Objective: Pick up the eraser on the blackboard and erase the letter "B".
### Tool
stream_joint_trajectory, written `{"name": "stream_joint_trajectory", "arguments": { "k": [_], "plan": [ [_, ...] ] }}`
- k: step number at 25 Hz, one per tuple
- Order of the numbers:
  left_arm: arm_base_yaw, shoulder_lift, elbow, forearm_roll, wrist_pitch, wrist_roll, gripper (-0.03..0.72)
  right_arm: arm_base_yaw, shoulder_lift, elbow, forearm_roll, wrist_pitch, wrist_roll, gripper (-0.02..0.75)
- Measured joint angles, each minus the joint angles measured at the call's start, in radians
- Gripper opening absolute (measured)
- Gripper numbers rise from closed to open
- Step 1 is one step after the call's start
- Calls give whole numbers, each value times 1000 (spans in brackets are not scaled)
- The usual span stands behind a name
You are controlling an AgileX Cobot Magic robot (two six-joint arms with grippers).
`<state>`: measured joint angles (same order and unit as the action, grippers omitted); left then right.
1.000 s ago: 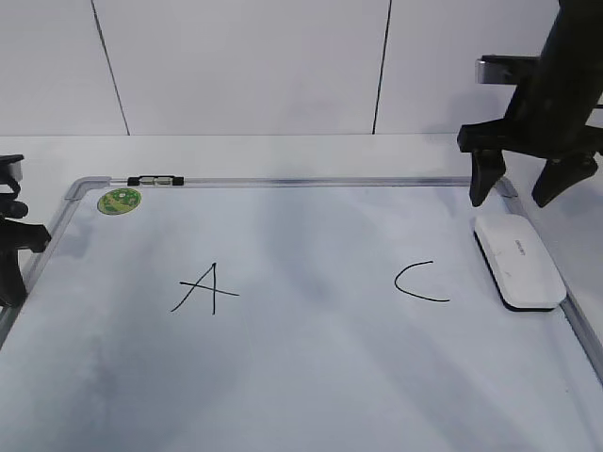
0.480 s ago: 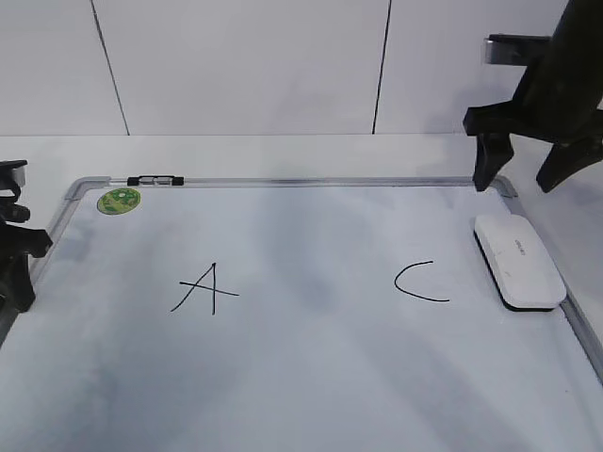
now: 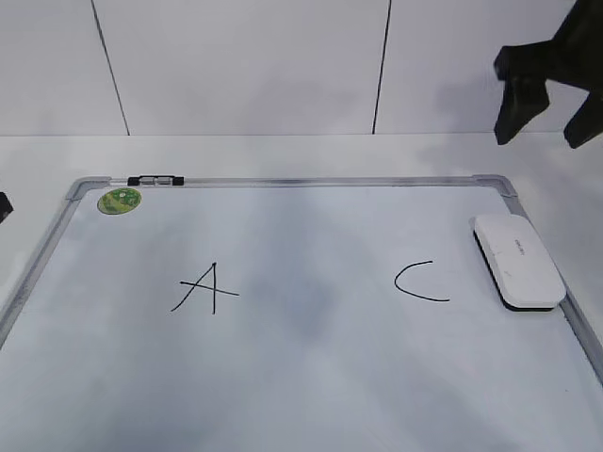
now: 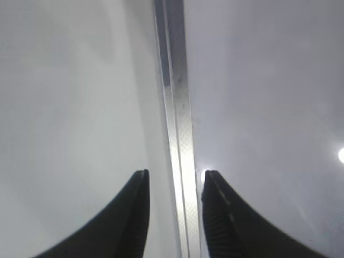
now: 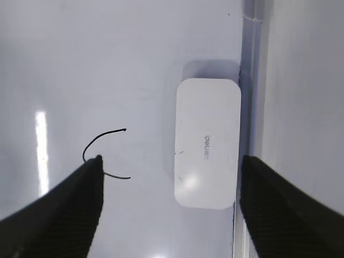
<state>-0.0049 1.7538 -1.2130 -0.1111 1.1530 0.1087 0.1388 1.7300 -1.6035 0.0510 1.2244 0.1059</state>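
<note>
From across the room, the eraser [image 3: 519,261] lies flat by the right edge of the blackboard [image 3: 283,181], beside the "C" [image 3: 419,282], with an "A" [image 3: 204,287] to the left and only a faint smear between them, so I'd judge the letter "B" already wiped; the right gripper [image 3: 547,121] hangs apart, high above the far right corner. The left wrist view shows the left gripper [image 4: 173,180] slightly parted, straddling the board's metal frame [image 4: 177,107]. The right wrist view looks straight down between wide-spread jaws at the eraser against the frame, so little is called for beyond pulling clear.
</note>
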Motion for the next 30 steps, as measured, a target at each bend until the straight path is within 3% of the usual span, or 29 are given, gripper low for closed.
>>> {"name": "stream_joint_trajectory", "arguments": {
  "k": [7, 18, 23, 30],
  "plan": [
    [0, -77, 27, 3, 44, 0, 246, 0, -206, 182, 43, 4, -2, 588],
    [0, -401, 290, -1, 55, 0, 234, 0, -499, 467, 49, 12, -7, 587],
    [0, -624, 383, -3, 63, 0, 234, 0, -532, 504, 52, 17, -8, 587],
    [0, -954, 414, 40, 79, 0, 234, 0, -534, 508, 52, 17, -11, 587]
  ]
}}
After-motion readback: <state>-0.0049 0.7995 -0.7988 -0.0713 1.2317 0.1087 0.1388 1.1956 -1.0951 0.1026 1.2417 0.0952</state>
